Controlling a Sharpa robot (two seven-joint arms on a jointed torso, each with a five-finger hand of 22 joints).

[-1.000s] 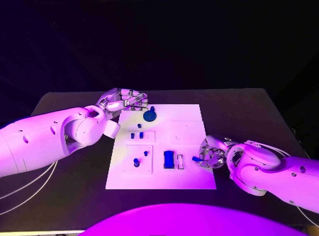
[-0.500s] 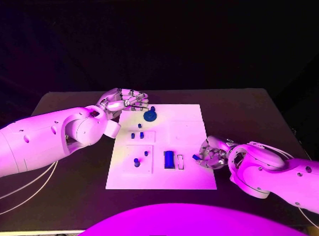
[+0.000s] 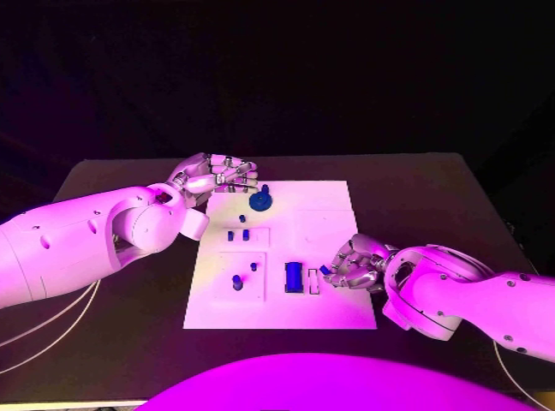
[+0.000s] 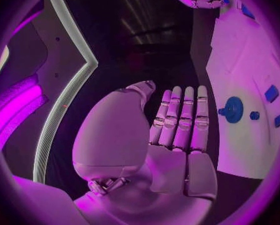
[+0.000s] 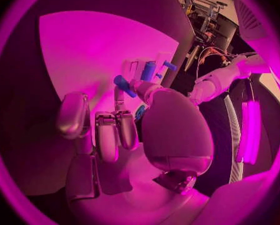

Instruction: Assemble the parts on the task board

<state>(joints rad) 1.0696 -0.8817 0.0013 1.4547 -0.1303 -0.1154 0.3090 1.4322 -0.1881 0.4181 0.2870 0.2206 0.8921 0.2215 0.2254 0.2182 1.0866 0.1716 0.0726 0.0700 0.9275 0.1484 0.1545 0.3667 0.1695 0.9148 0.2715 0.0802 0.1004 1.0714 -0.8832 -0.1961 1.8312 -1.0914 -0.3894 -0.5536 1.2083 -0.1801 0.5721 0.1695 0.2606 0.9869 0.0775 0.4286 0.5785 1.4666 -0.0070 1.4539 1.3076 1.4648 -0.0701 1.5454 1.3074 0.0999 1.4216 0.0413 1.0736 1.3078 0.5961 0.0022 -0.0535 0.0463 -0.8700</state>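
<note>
While right hand (image 3: 355,265) pinches small blue peg (image 5: 124,85) between thumb and finger above white board (image 3: 333,317), just beside blue block (image 3: 294,276), left hand (image 3: 216,175) rests at board's far left corner, fingers straight and together, holding nothing. Blue round knob (image 3: 261,202) near it.

The task board (image 3: 327,218) lies in the middle of the worktop (image 3: 438,184). The left robot hand (image 3: 216,175) sits at the board's far left corner, beside the round part (image 3: 261,202). The right robot hand (image 3: 355,265) is over the board's near right area, just right of the block part (image 3: 294,276).
</note>
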